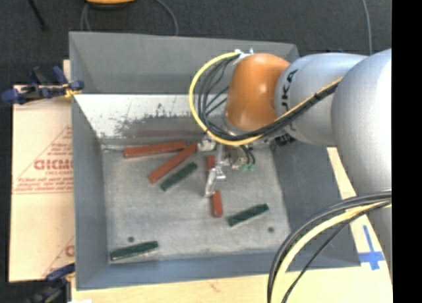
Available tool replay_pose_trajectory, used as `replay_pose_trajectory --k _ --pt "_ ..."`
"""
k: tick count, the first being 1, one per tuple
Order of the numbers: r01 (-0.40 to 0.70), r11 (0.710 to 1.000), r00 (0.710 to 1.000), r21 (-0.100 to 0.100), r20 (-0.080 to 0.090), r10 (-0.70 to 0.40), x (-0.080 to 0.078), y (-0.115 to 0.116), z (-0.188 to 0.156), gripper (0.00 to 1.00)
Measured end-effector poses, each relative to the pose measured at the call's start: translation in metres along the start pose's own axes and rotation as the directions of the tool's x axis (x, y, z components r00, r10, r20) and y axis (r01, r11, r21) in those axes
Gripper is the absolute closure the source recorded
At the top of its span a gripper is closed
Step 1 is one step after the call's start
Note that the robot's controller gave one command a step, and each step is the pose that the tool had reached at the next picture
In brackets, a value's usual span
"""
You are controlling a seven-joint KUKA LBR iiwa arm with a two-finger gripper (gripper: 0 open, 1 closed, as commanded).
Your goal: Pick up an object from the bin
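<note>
Arm: arm [343,104] extended in from the right, orange cover [254,91] on the wrist with cables looped round it. The jaws were low over the bin floor, right of centre.
Bin: grey metal bin [178,58], floor mostly bare. Six sticks lay loose, no heap.
Task's thing (my reading): short-showing red stick [216,204], on the floor right of centre, directly under the jaws.
Key relation: its long axis ran back to front, slightly slanted. One end stuck out toward the front wall. A red bit behind the jaws looked like its far end, so the jaws stood over its middle, not to one side.
Jaws: apart or together, could not tell. Whether the stick was clamped, could not tell.
Neighbours: slanted red stick [171,166] and dark green stick [178,176] near on the left; second green stick [248,215] just right of the front end, apart from it.
Step (judged): grasp in hand, stick not lifted.
</note>
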State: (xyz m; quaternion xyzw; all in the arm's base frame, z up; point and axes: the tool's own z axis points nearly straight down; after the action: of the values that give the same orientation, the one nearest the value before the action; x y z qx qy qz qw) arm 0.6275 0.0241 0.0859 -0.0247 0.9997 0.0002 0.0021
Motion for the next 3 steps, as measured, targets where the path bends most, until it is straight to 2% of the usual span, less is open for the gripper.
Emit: replay_pose_trajectory --k 1,2,3 --pt "0.0 1.0 1.0 0.0 0.0 0.0 0.0 0.0 0.0 0.0" --pt "0.271 0.963 0.962 0.005 0.021 -0.271 -0.022 0.077 0.005 1.0" --pt "0.27 0.963 0.963 0.004 0.021 -0.27 -0.022 0.077 0.005 1.0"
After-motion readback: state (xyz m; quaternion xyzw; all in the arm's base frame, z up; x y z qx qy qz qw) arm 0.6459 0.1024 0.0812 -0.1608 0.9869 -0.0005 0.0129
